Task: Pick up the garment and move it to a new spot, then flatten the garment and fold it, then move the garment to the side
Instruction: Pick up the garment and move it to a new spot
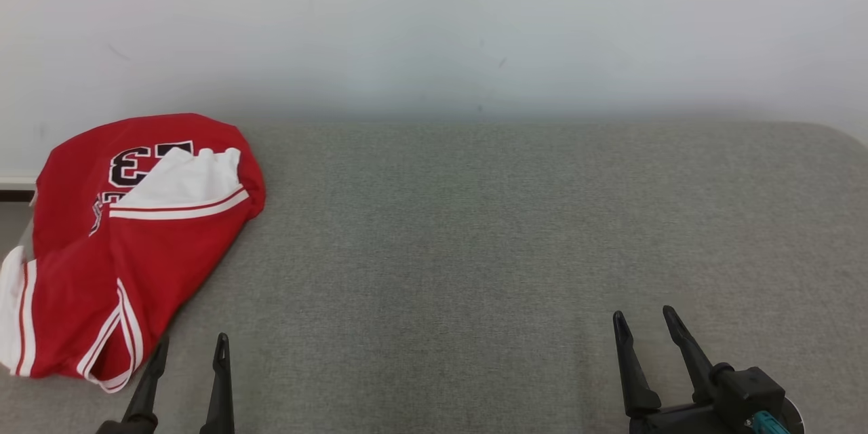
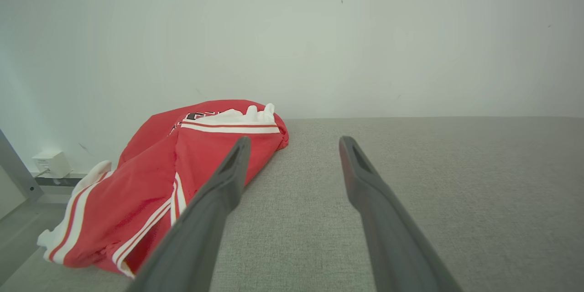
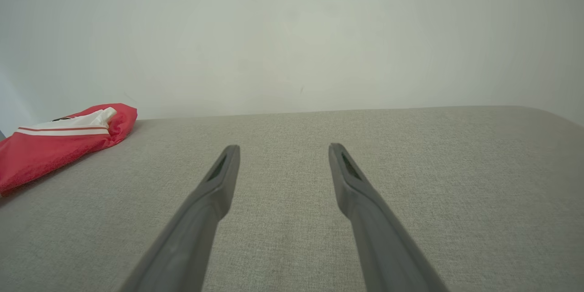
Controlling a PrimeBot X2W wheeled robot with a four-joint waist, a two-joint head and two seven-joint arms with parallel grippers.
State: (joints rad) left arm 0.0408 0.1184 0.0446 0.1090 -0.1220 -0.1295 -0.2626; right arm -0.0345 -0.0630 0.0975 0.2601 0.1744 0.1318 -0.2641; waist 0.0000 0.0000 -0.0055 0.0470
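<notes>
The garment (image 1: 129, 244) is a red jersey with white stripes and a dark number, lying crumpled at the left end of the grey padded table (image 1: 475, 230); part of it hangs over the left edge. It also shows as the red garment (image 2: 150, 182) in the left wrist view and the garment (image 3: 59, 137) at the far left of the right wrist view. My left gripper (image 1: 192, 346) stands open just beside the garment's near corner, nothing between its fingers. My right gripper (image 1: 644, 319) stands open at the lower right, far from the cloth, above bare table.
A pale wall (image 1: 434, 27) runs right behind the table. The table's far right corner (image 1: 834, 135) is rounded. A small white box (image 2: 48, 162) sits low on the wall beyond the table's left edge, beside a grey bar (image 2: 16, 169).
</notes>
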